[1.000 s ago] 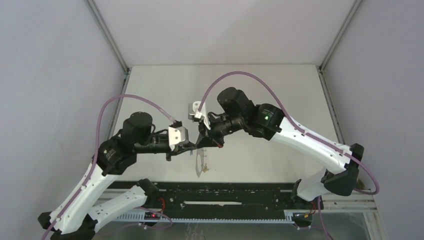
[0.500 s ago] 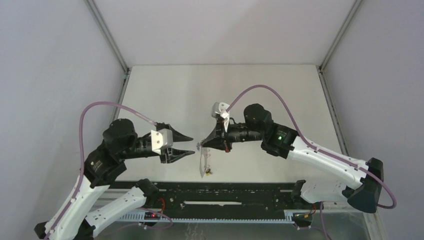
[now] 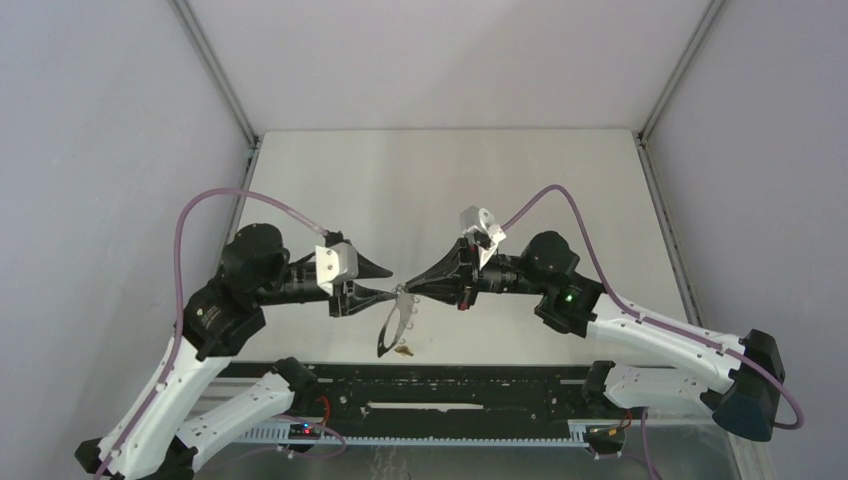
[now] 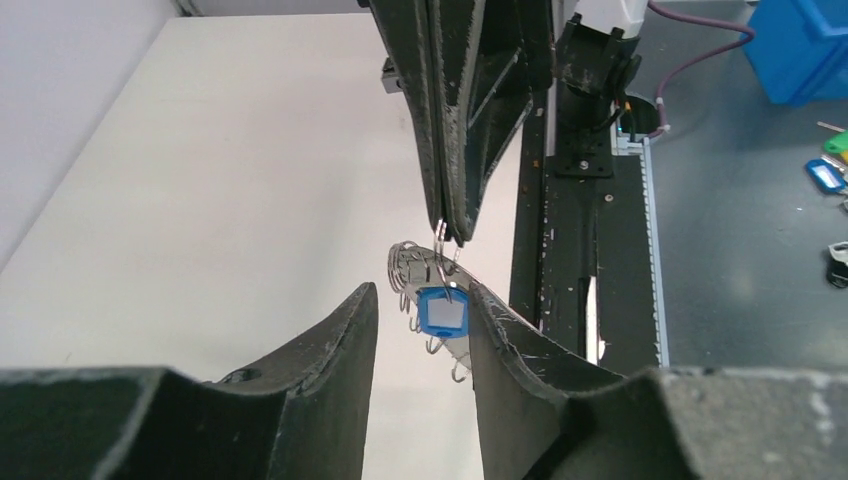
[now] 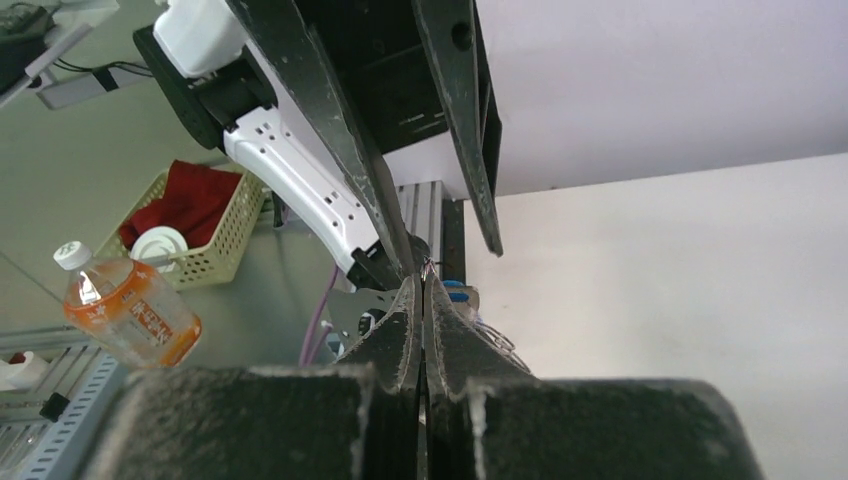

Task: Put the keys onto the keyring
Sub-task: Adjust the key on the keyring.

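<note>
The keyring (image 3: 390,325), a flat grey metal plate with small metal hooks, hangs from my right gripper (image 3: 405,290), which is shut on one of its hooks at the top. In the left wrist view the blue key tag (image 4: 443,312) dangles from the keyring (image 4: 410,270) just under the right fingertips (image 4: 452,225). My left gripper (image 4: 421,292) is open, its tips either side of that tag without squeezing it. In the top view the left gripper (image 3: 389,283) meets the right one tip to tip. A small yellowish piece (image 3: 404,350) sits at the plate's lower end. The right gripper (image 5: 422,285) shows no gap.
A black rail (image 3: 450,395) runs along the table's near edge below the hanging plate. Grey walls close in the table on three sides. Off the table lie a blue bin (image 4: 800,45), loose tagged keys (image 4: 825,175), a bottle (image 5: 125,312) and a basket (image 5: 195,225).
My left gripper went from shut to open, drew back, then came in again to the plate. The right gripper turned nearly in place, and the plate now hangs more slanted.
</note>
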You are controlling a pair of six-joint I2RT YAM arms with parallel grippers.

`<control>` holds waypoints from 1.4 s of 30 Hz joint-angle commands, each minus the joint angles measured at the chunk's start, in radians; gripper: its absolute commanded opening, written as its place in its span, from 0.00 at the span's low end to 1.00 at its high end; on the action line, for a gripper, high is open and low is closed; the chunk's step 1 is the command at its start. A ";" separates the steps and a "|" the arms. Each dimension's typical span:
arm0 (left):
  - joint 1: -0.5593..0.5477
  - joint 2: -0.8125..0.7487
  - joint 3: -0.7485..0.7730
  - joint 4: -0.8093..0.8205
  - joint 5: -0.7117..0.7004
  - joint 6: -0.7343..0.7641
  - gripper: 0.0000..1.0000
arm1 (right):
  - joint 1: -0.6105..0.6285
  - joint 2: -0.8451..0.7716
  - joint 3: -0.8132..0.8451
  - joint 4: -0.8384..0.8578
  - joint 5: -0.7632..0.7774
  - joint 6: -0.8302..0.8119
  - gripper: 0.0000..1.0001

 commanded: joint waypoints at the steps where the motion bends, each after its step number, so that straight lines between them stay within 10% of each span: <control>1: 0.005 -0.014 0.003 0.002 0.078 0.035 0.41 | -0.006 -0.025 0.008 0.139 -0.002 0.036 0.00; 11: 0.005 -0.064 -0.041 0.090 0.055 0.046 0.12 | -0.007 -0.013 0.008 0.146 -0.001 0.047 0.00; 31: -0.006 -0.075 -0.080 0.121 -0.030 0.038 0.32 | 0.003 0.006 0.013 0.144 -0.003 0.049 0.00; 42: -0.021 -0.076 -0.100 0.145 0.014 0.026 0.24 | 0.008 0.022 0.024 0.145 -0.008 0.053 0.00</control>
